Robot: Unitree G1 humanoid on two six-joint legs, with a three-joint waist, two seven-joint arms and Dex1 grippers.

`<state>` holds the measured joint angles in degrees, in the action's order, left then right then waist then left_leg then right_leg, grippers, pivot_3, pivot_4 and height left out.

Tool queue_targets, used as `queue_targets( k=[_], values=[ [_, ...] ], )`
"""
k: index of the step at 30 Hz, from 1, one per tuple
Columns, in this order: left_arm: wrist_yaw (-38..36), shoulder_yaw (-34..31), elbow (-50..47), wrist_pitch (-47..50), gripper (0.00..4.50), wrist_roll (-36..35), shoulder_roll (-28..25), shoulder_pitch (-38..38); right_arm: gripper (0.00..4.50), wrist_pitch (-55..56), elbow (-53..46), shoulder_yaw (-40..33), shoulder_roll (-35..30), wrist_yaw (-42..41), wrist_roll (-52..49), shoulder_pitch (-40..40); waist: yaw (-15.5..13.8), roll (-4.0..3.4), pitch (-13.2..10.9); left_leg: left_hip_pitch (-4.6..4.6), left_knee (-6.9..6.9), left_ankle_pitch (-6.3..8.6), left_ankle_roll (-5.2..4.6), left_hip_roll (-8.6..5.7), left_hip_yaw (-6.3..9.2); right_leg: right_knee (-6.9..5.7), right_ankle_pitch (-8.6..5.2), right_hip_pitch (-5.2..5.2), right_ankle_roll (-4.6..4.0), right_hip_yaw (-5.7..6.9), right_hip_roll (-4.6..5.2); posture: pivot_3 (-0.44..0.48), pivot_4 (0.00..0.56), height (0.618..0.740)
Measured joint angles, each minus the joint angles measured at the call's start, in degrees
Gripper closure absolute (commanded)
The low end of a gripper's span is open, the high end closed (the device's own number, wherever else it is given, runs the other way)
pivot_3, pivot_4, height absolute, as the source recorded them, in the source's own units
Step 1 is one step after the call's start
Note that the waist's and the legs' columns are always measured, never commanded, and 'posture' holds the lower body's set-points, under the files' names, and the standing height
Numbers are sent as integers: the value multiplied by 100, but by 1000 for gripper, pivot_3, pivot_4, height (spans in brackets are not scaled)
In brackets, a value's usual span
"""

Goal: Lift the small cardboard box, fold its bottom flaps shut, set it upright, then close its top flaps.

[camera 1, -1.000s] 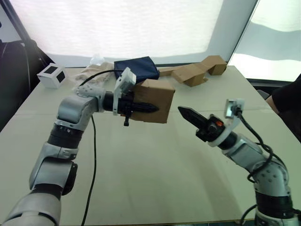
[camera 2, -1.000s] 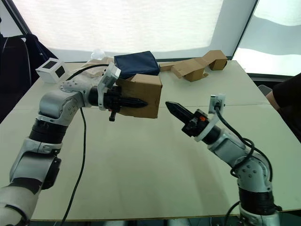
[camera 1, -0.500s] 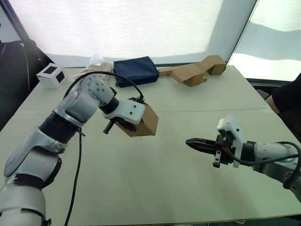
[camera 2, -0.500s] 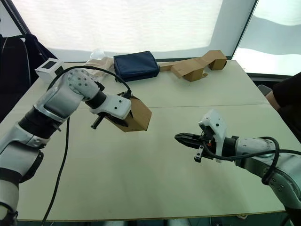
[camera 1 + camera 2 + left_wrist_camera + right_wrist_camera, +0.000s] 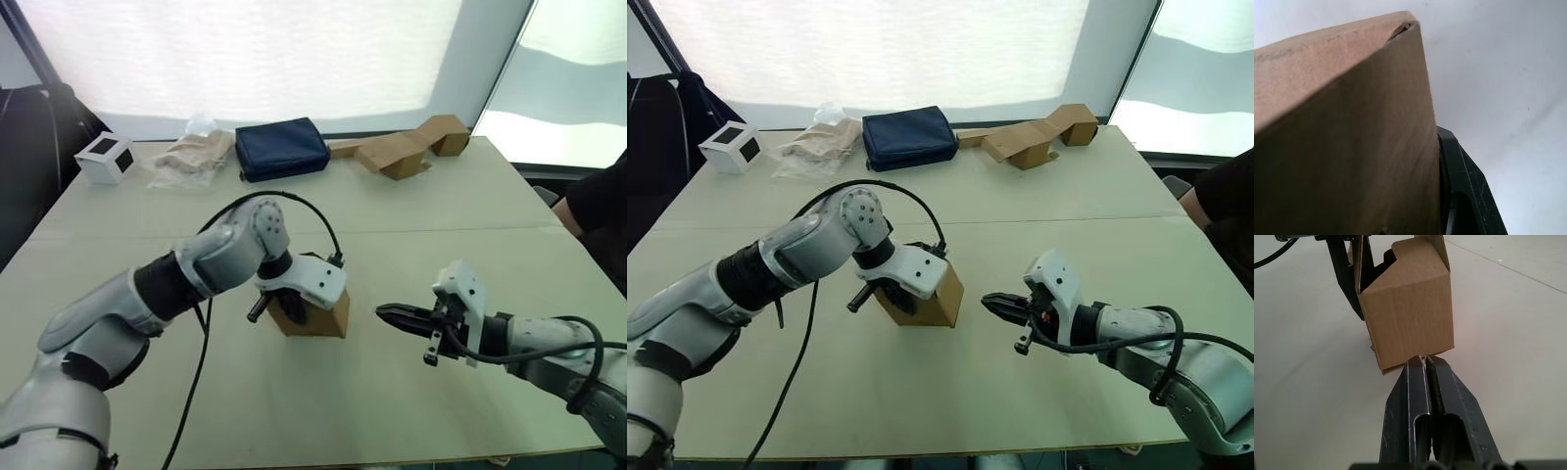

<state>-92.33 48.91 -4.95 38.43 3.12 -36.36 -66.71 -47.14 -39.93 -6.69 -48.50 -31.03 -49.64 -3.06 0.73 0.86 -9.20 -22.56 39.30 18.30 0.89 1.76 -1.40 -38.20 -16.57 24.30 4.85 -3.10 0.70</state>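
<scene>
Left gripper (image 5: 904,297) pinching the small cardboard box (image 5: 931,299) on the table (image 5: 1038,215).
Right gripper (image 5: 1422,363), jaws pressed together, pointing just beside the box.

small cardboard box (image 5: 939,299): plain brown
pouch (image 5: 910,138): navy blue
cube (image 5: 728,147): white, black squares
worktop (image 5: 1038,211): pale beige

The place looks like a test room or a small lab, not a home. A big plain pale worktop (image 5: 470,196) stands before a wide window with a white blind (image 5: 245,49), which gives soft daylight. On the far side of the worktop lie only loose practice things: a white cube with black squares (image 5: 106,157), a crumpled clear bag (image 5: 191,152), a dark blue pouch (image 5: 283,148) and a bent piece of brown cardboard (image 5: 404,149). A person's dark sleeve (image 5: 600,201) shows at the right edge.
</scene>
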Motion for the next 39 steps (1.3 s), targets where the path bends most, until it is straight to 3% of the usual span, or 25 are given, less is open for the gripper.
queue_targets(
  k=[5,8,13,22,26,29,32,38,39],
  values=[
    [0,146,-51,441,2084,-156,43,-10,4500,-20,-31,88,127,92,112,85,2,0,0,0,0,0,0,1,0,-1,0,0,0,-1,1,0,150,740],
    [6,143,-141,930,702,-566,44,-126,4500,-24,-31,88,147,96,125,84,-4,0,0,0,0,0,0,1,0,-1,0,0,0,-1,2,0,150,740],
    [-1,-172,-486,1718,702,-1789,-35,-528,4500,-26,3,94,202,27,164,14,-1,-2,1,2,0,0,0,0,0,-2,0,-1,0,-1,5,0,150,740],
    [23,-769,222,1510,702,-1958,-16,-479,4500,-76,229,205,246,-184,223,-230,-1,-2,1,5,0,0,0,0,-1,-3,0,-2,0,-1,2,0,150,740],
    [232,-1540,723,1548,702,-2224,103,-471,4500,-80,320,174,242,-310,226,-183,-3,-2,1,4,1,0,0,0,-1,-3,0,-2,0,-1,2,0,150,740],
    [867,-2573,1087,1481,702,-2507,409,-257,4500,-80,327,140,234,-382,227,-110,-3,-2,1,4,1,0,0,2,-1,-5,0,-2,0,-1,6,0,150,740],
    [1771,-3626,1423,1453,1339,-2733,799,-10,4500,-80,349,81,207,-454,233,0,-4,-2,1,4,3,0,0,6,1,-8,0,-2,1,1,11,0,150,740],
    [3430,-4870,1325,1252,3911,-2757,1079,1043,4500,-79,461,3,103,-618,340,116,-3,-5,3,8,4,-3,5,11,0,-23,1,1,1,-3,15,0,150,740],
    [3723,-5026,1133,1319,4172,-2761,1122,1255,4500,-67,492,8,99,-650,386,114,-9,-5,4,6,4,-5,8,10,1,-18,1,1,1,-1,17,0,150,740]
  ],
)
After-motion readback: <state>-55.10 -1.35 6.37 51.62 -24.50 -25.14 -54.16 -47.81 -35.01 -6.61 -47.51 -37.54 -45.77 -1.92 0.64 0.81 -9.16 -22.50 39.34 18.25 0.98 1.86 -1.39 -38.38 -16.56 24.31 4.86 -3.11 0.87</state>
